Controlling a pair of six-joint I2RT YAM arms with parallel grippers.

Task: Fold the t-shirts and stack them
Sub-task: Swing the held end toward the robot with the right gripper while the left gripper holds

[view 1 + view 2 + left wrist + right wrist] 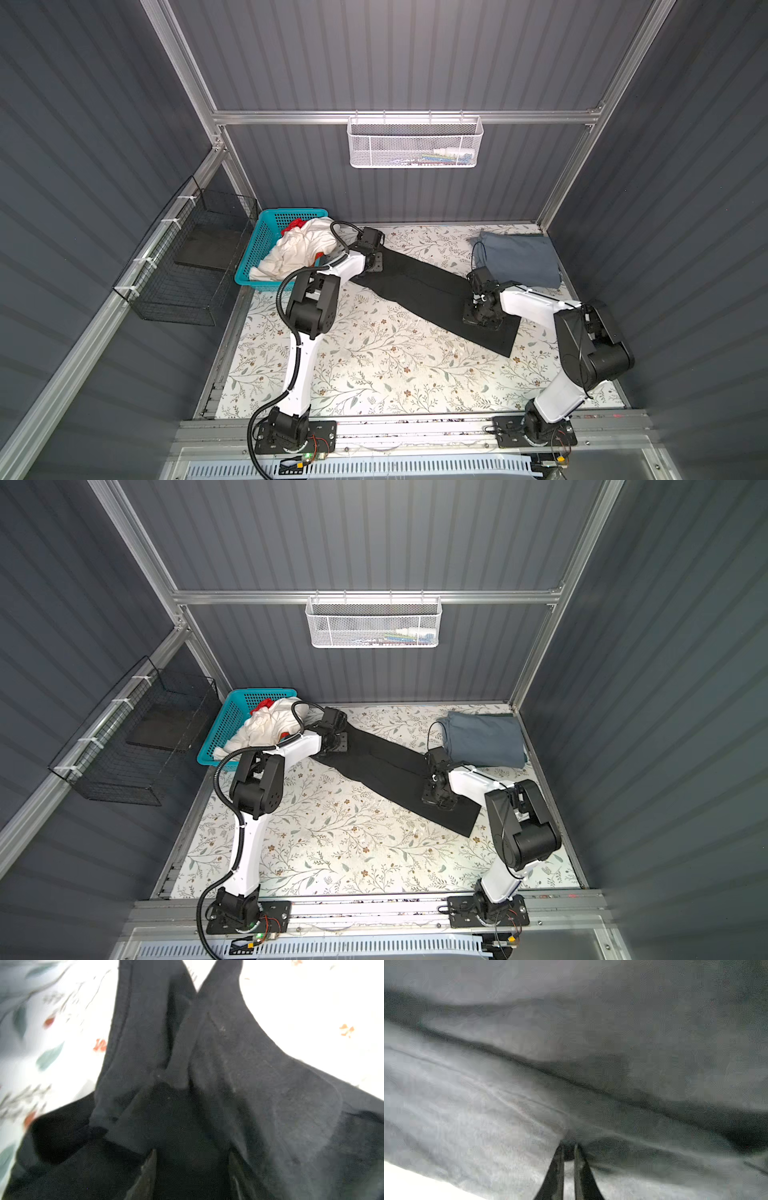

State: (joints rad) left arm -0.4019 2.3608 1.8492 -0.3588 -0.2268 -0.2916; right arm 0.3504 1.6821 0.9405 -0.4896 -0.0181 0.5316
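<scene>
As black shirt lies stretched out, left gripper sits half open at one bunched end; right gripper pinches the other, nearly closed. Grey shirt sits folded nearby.

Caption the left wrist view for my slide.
Close-up: black t-shirt gathered into raised folds above the floral tabletop.

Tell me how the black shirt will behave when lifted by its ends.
Likely floppy: the black shirt bunches into soft folds in the left wrist view, so its middle should sag. Probably light: it lies thin and flat on the table. Folded into a long strip, its layers may slip apart.
</scene>
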